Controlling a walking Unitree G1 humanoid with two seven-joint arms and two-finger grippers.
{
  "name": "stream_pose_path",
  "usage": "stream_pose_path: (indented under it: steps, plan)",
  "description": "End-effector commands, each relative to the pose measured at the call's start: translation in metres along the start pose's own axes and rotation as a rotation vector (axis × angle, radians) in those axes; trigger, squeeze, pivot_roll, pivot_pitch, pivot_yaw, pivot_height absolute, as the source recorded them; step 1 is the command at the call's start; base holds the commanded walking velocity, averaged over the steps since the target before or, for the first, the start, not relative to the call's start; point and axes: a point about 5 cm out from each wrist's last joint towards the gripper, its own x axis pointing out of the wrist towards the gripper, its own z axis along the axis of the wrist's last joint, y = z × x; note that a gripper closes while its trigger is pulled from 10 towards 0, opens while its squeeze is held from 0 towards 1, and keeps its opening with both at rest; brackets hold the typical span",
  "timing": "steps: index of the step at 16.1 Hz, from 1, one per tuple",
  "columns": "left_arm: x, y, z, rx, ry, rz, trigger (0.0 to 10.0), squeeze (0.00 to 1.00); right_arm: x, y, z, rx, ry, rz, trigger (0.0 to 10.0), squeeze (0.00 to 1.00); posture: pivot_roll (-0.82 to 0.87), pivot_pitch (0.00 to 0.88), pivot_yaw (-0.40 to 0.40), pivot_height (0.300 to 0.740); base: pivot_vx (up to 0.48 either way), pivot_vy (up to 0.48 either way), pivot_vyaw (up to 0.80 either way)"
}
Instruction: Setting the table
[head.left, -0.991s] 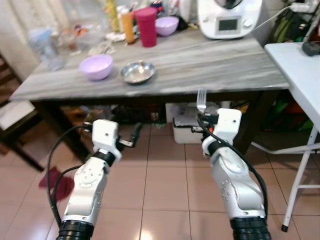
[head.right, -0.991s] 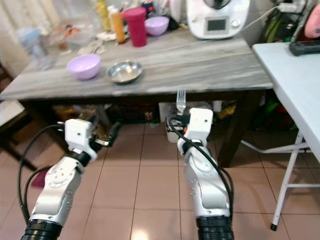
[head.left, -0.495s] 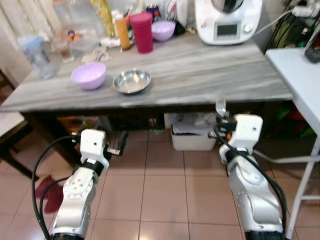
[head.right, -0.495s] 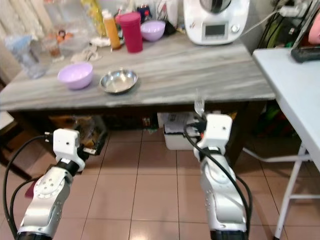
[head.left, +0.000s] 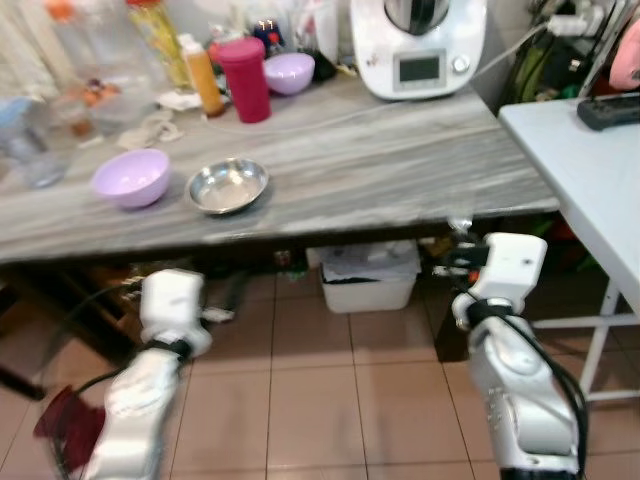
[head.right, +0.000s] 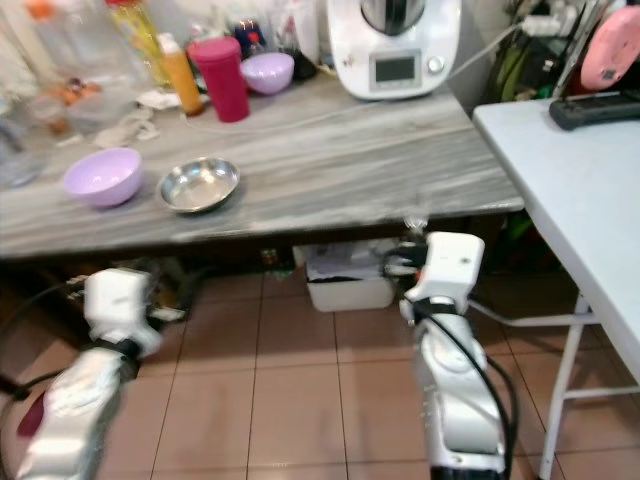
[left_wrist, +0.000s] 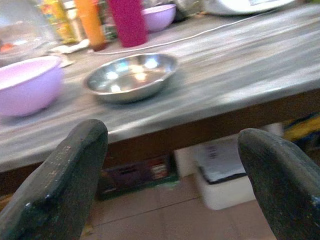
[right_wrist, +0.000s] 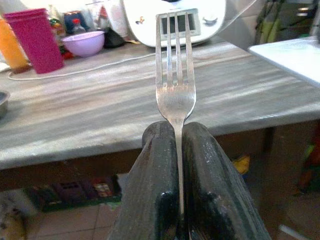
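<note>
Your right tool (right_wrist: 178, 150) grips a silver metal fork (right_wrist: 175, 75) upright, below the grey tabletop's (head.left: 400, 160) front edge; your left tool (left_wrist: 170, 170) is spread wide.

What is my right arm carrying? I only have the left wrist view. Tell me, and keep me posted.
Observer: The right gripper is shut on a fork, tines pointing up.
Operator: Report where that arm is against the table.
Observer: It is at the table's front edge near the right corner, with the fork tip about level with the edge.
Operator: Name what stands at the back right of the table.
Observer: A white kitchen machine with a small display, its cable running left across the tabletop.
Operator: Give me the left gripper's place.
Observer: The left gripper is open, low in front of the table, below the steel bowl.
</note>
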Motion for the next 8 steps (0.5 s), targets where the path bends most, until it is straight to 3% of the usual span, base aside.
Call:
stream_pose_path:
  steps: [1, 3, 8]
  plan:
    - [-0.001, 0.001, 0.005, 0.009, -0.017, 0.002, 10.0, 0.00, -0.003, -0.006, 0.006, -0.011, -0.026, -0.019, 10.0, 0.00, -0.18, 0.083, 0.107, 0.740, 0.311, 0.000, 0.00]
    - [-0.008, 0.008, 0.002, 0.015, 0.006, 0.028, 10.0, 0.00, -0.008, -0.015, 0.002, -0.018, -0.013, -0.041, 10.0, 0.00, -0.17, 0.083, 0.104, 0.740, 0.309, 0.000, 0.00]
    - [-0.006, 0.002, 0.003, 0.005, -0.001, 0.012, 10.0, 0.00, -0.004, -0.015, 0.008, -0.028, -0.037, -0.028, 10.0, 0.00, -0.18, 0.078, 0.108, 0.740, 0.313, 0.000, 0.00]
